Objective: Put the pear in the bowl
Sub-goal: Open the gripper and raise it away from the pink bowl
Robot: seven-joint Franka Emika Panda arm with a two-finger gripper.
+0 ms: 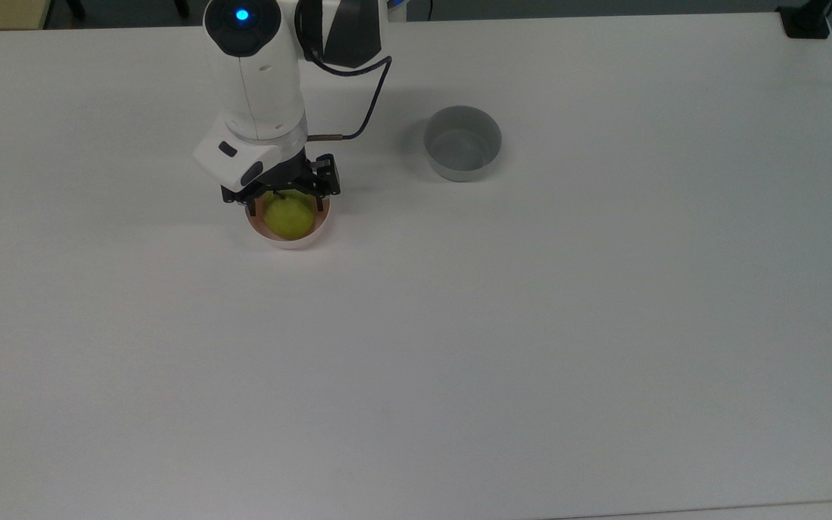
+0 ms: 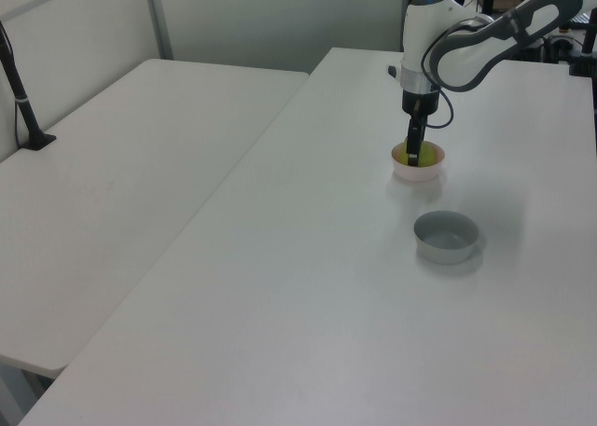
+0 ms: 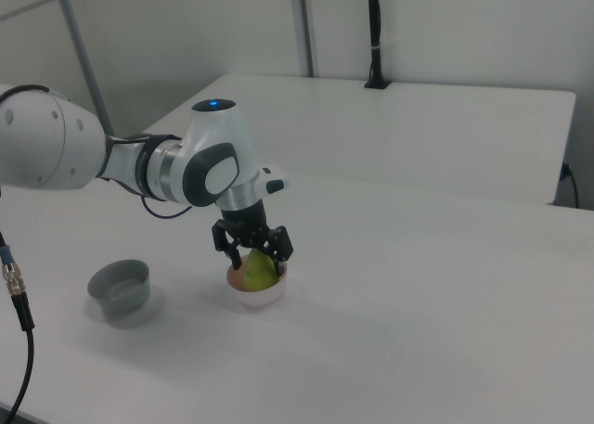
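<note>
- The small yellow-green pear (image 1: 289, 215) sat inside the pale pink round plastic bowl (image 1: 293, 239).
- The black two-finger gripper (image 1: 287, 206) straddled it; whether it gripped, I cannot tell.
- A grey round bowl (image 1: 462, 143) stood well apart.

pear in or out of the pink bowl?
In. The pear sits inside the pink bowl, its top above the rim, with the gripper around it.

Overhead plus two opposing side cameras
</note>
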